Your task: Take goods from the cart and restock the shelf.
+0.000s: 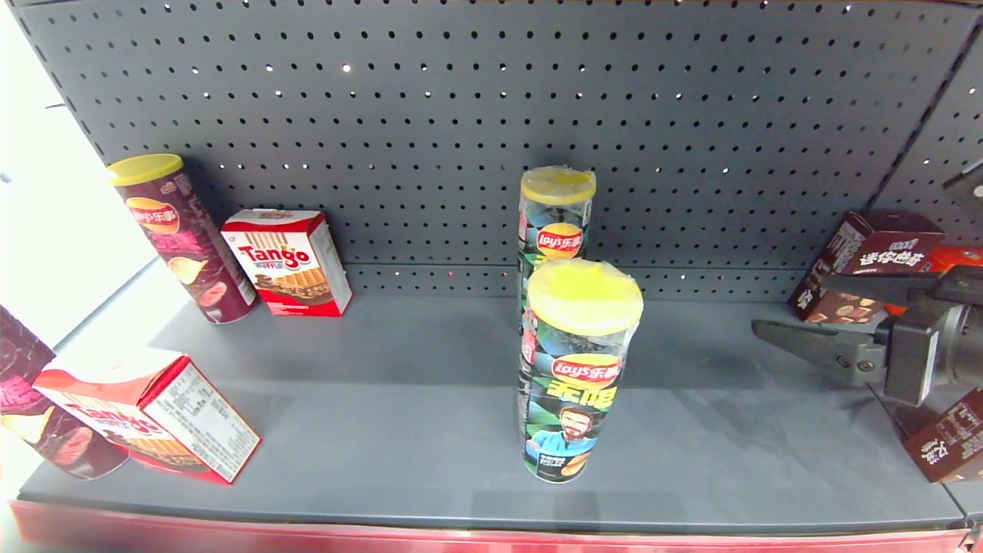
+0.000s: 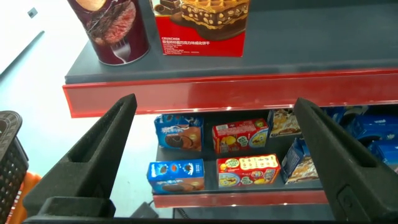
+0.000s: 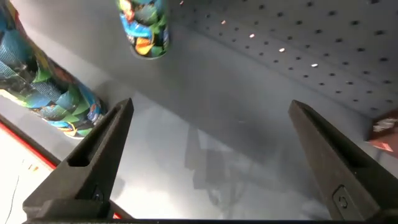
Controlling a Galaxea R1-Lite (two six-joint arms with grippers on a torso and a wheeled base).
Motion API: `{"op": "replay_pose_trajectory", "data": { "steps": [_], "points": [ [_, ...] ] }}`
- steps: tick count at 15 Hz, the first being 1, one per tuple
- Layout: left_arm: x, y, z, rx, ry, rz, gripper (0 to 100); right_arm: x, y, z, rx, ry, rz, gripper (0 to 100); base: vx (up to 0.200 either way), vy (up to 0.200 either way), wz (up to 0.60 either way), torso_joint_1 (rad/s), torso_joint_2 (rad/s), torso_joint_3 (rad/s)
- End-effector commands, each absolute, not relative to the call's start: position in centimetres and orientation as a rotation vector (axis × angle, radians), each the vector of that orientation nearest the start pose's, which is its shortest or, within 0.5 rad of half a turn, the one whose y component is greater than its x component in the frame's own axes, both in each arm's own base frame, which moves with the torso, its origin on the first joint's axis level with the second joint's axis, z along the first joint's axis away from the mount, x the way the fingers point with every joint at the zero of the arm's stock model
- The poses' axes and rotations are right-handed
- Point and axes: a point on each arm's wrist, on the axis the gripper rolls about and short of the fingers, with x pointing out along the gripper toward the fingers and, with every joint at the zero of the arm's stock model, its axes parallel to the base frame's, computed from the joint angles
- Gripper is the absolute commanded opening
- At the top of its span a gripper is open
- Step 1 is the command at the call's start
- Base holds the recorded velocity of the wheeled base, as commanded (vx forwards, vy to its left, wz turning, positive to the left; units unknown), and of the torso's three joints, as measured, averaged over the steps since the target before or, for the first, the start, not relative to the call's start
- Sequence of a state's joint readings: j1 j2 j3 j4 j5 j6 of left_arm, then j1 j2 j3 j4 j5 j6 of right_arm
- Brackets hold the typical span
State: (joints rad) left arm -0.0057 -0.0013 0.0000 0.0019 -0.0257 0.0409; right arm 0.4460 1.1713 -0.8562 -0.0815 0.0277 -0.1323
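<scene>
Two green chip cans with yellow lids stand upright on the grey shelf (image 1: 384, 430), one in front (image 1: 576, 369) and one behind it (image 1: 554, 219); the right wrist view shows them as the near can (image 3: 50, 99) and the far can (image 3: 146, 28). My right gripper (image 1: 799, 315) hovers open over the shelf's right part, apart from the cans, with nothing between its fingers (image 3: 93, 155). My left gripper (image 2: 211, 155) is open and empty, below the shelf's red front edge (image 2: 236, 93).
A maroon chip can (image 1: 184, 238) and a red-white wafer box (image 1: 288, 261) stand at the back left; another wafer box (image 1: 153, 415) lies at the front left. Dark brown boxes (image 1: 868, 265) sit at the right. Lower shelves hold snack boxes (image 2: 239, 152). A perforated panel (image 1: 491, 115) backs the shelf.
</scene>
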Motion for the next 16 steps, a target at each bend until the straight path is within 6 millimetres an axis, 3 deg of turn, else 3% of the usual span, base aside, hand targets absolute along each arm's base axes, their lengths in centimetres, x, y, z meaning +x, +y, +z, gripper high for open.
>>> {"op": "replay_pose_trajectory", "data": {
  "steps": [1, 4, 6, 8, 9, 11, 12, 13, 15, 16],
  "points": [
    [-2.3, 0.0, 7.5, 0.038, 0.002, -0.031, 100, 13.8, 4.9, 28.0, -0.15, 0.125, 0.364, 100, 0.0, 0.0, 0.0, 0.0, 0.0, 0.0],
    [-2.3, 0.0, 7.5, 0.041, 0.002, -0.034, 100, 9.7, 2.0, 28.2, -0.126, -0.009, 0.195, 100, 0.0, 0.0, 0.0, 0.0, 0.0, 0.0],
    [-2.3, 0.0, 7.5, 0.041, 0.002, -0.034, 100, 4.9, 0.2, 27.3, -0.122, -0.128, 0.029, 100, 0.0, 0.0, 0.0, 0.0, 0.0, 0.0],
    [-2.3, 0.0, 7.5, 0.041, 0.002, -0.034, 100, 1.1, -0.1, 25.1, -0.129, -0.195, -0.058, 100, 0.0, 0.0, 0.0, 0.0, 0.0, 0.0],
    [-2.3, 0.0, 7.5, 0.041, 0.002, -0.034, 100, 0.1, 0.0, 23.9, -0.13, -0.197, -0.068, 100, 0.0, 0.0, 0.0, 0.0, 0.0, 0.0],
    [-2.3, 0.0, 7.5, 0.041, 0.002, -0.032, 100, -3.1, 0.0, 19.5, -0.127, -0.149, -0.048, 100, 0.0, 0.0, 0.0, 0.0, 0.0, 0.0],
    [-2.3, 0.0, 7.5, 0.041, 0.002, -0.032, 100, -3.1, 0.0, 19.5, -0.127, -0.149, -0.048, 100, 0.0, 0.0, 0.0, 0.0, 0.0, 0.0],
    [-2.3, 0.0, 7.5, 0.043, 0.002, -0.034, 100, -4.9, 0.1, 15.4, -0.104, -0.094, -0.086, 100, 0.0, 0.0, 0.0, 0.0, 0.0, 0.0],
    [-2.3, 0.0, 7.5, 0.043, 0.002, -0.034, 100, -3.3, -0.1, 12.7, -0.04, -0.092, -0.142, 100, 0.0, 0.0, 0.0, 0.0, 0.0, 0.0],
    [-2.3, -0.1, 7.5, 0.044, 0.002, -0.035, 100, -2.2, -0.1, 10.2, -0.032, -0.054, -0.136, 100, 0.0, 0.0, 0.0, 0.0, 0.0, 0.0]
  ]
}}
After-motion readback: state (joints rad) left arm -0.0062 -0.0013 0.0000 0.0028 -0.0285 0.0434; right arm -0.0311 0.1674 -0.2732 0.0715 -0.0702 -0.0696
